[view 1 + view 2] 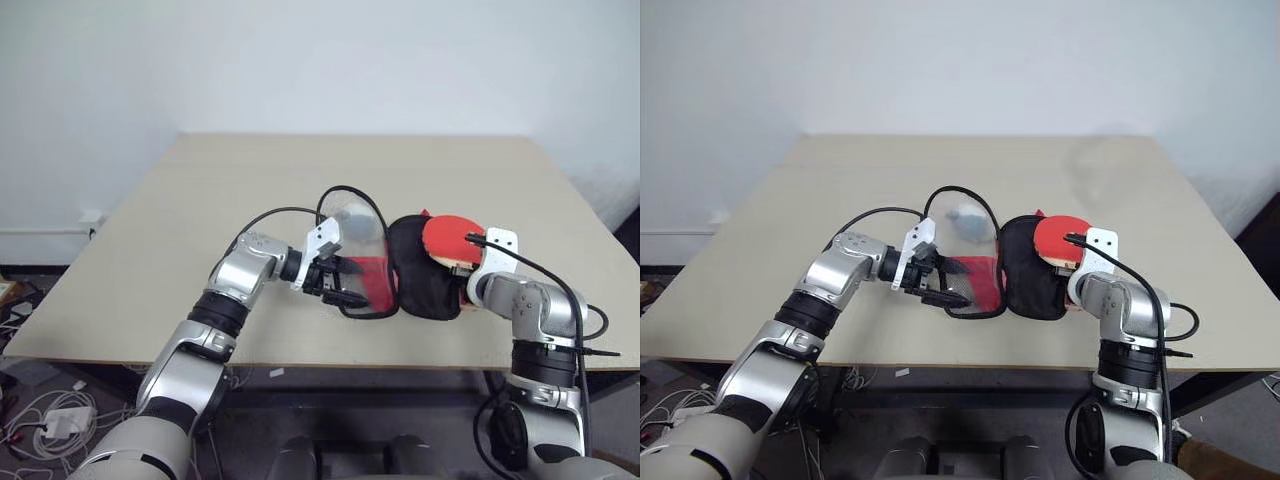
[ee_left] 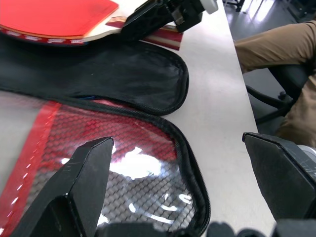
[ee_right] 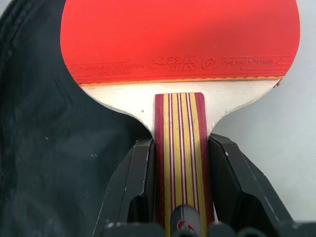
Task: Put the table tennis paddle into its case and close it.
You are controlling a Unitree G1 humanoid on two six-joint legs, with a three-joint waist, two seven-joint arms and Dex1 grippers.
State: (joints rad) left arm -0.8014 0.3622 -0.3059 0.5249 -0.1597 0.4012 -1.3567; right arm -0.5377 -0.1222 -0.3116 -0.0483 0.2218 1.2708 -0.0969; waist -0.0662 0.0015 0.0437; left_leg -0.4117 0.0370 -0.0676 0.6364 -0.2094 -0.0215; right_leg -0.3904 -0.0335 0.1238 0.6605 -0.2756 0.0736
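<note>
Closest in, the left gripper (image 1: 340,284) hangs over the near end of the case (image 2: 148,84), fingers spread wide with nothing between them, tips just above the clear mesh window. The case lies unzipped and folded open flat near the front edge of the table (image 1: 200,200): the windowed red-panelled half on the robot's left, the plain black half on its right, zipper rim running round both. Over on the right, the right gripper (image 3: 180,163) is clamped on the striped wooden handle of the table tennis paddle (image 3: 177,39), one finger pressed on each side. The red blade points away from the robot and sits over the far right edge of the black half, partly above bare tabletop. Beyond, a small grey pouch (image 1: 965,216) rests behind the window half.
</note>
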